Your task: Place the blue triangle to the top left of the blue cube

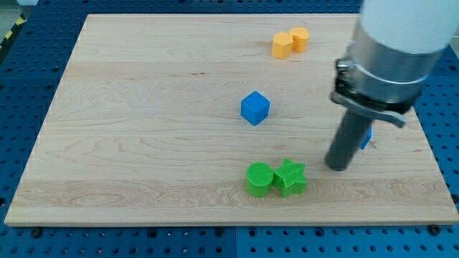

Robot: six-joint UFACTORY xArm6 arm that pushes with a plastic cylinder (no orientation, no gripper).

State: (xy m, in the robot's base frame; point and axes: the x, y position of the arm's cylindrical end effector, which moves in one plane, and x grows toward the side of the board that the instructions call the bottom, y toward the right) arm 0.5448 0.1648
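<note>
Blue triangle just behind my tip

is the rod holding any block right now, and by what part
Nothing is held. My tip rests on the board, with the blue triangle mostly hidden behind the rod; contact cannot be told.

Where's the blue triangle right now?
Mostly hidden behind my rod at the view's right: a blue sliver, the blue triangle, just above my tip, right of the blue cube.
</note>
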